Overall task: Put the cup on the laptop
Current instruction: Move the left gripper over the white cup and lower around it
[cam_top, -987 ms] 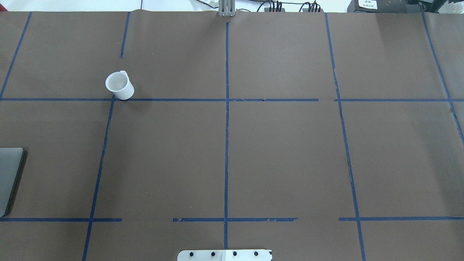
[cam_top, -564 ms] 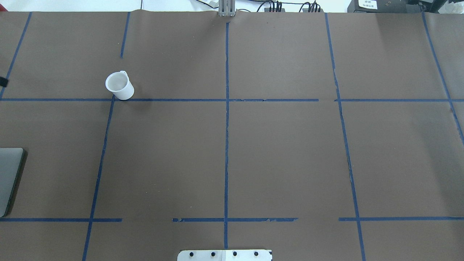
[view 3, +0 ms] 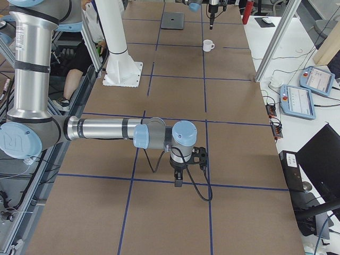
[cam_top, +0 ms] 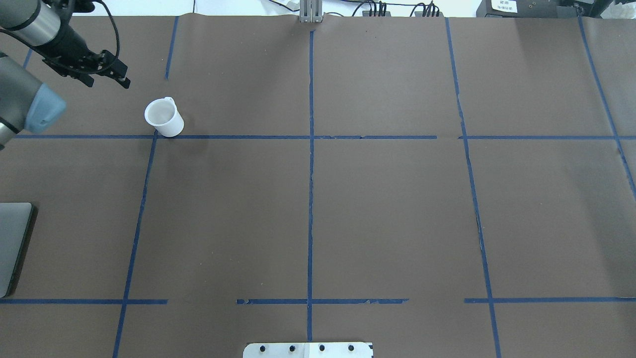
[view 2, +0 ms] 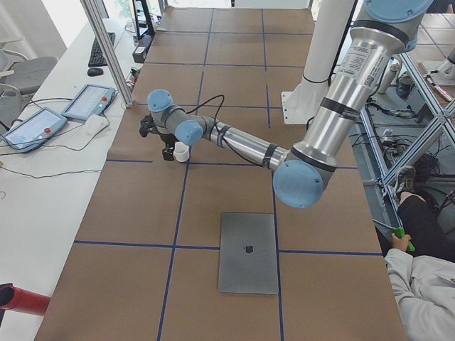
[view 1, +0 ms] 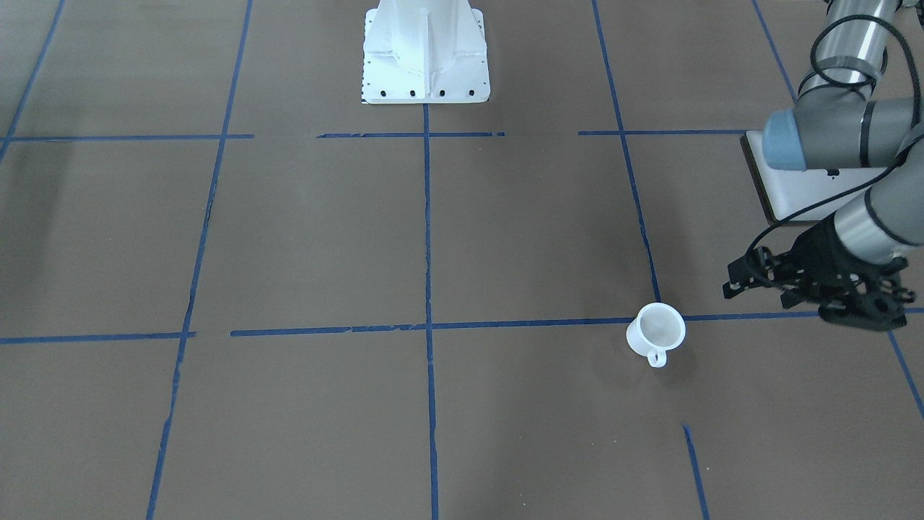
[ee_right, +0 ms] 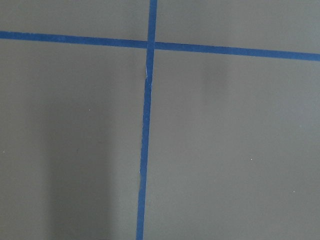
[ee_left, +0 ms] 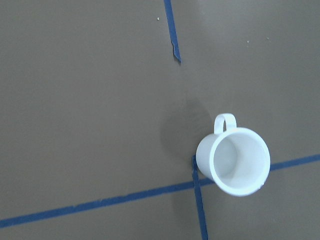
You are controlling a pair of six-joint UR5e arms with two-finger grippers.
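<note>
While the two black fingertips (cam_top: 124,82) of the left gripper (cam_top: 107,79) are standing apart with nothing between them, the gripper is hanging above the brown paper-covered table (cam_top: 387,209), near the small white teacup with a loop handle (cam_top: 164,117) but off to its left and not touching it. In the left wrist view the teacup is sitting low and to the right, so the gripper is not yet centred over it.

The teacup is standing upright and empty on a crossing of blue tape lines (cam_top: 310,164), on the left half of the table toward the far side, its handle pointing away from the robot. The flat silver-grey laptop with a black logo (view 2: 248,252) is lying closed at the left edge, nearer the robot and well apart from the teacup.

The right gripper (view 3: 178,178) is hovering low over bare paper on the right half; whether its fingers are apart or together cannot be told.

The reach for the teacup appears to be the step in hand. The next move is likely calling for centring over the rim, lowering, closing on the wall or handle, then carrying the teacup toward the laptop lid.
</note>
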